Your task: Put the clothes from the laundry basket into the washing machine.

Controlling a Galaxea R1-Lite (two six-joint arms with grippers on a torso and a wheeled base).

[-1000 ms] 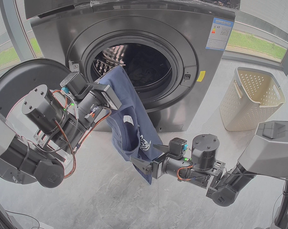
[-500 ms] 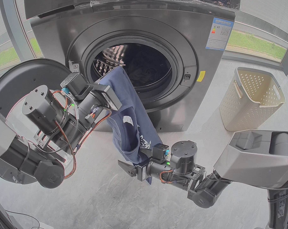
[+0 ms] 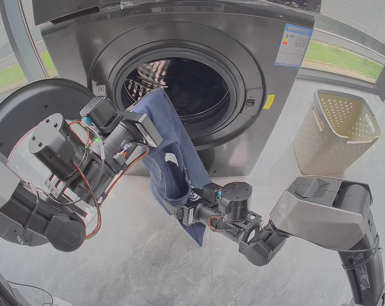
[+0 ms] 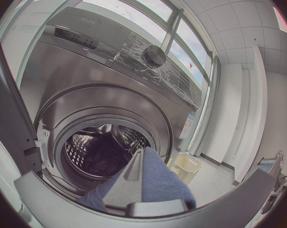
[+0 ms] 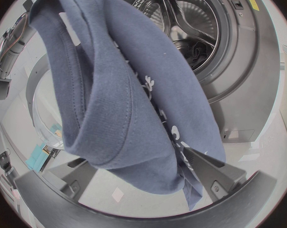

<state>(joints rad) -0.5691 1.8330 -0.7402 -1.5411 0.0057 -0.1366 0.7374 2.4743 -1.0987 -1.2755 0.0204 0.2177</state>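
A dark blue T-shirt (image 3: 175, 149) hangs in front of the washing machine (image 3: 252, 120), its top at the lower left rim of the drum opening (image 3: 184, 86). My left gripper (image 3: 149, 103) is shut on the shirt's top; in the left wrist view the cloth (image 4: 162, 178) lies over one finger (image 4: 127, 181). My right gripper (image 3: 180, 201) stands open low down, with the shirt's lower fold (image 5: 131, 127) hanging between its spread fingers (image 5: 213, 171). Dark clothes (image 5: 194, 53) lie inside the drum. The cream laundry basket (image 3: 337, 128) stands on the floor to the right.
The round washer door (image 3: 27, 103) is swung open to the left, behind my left arm. Grey tiled floor (image 3: 150, 260) spreads in front of the machine. Windows run behind the washer and the basket.
My right arm has swung left and closer to the machine, bringing its open gripper around the shirt's lower fold. The left arm and the shirt's top have stayed put.
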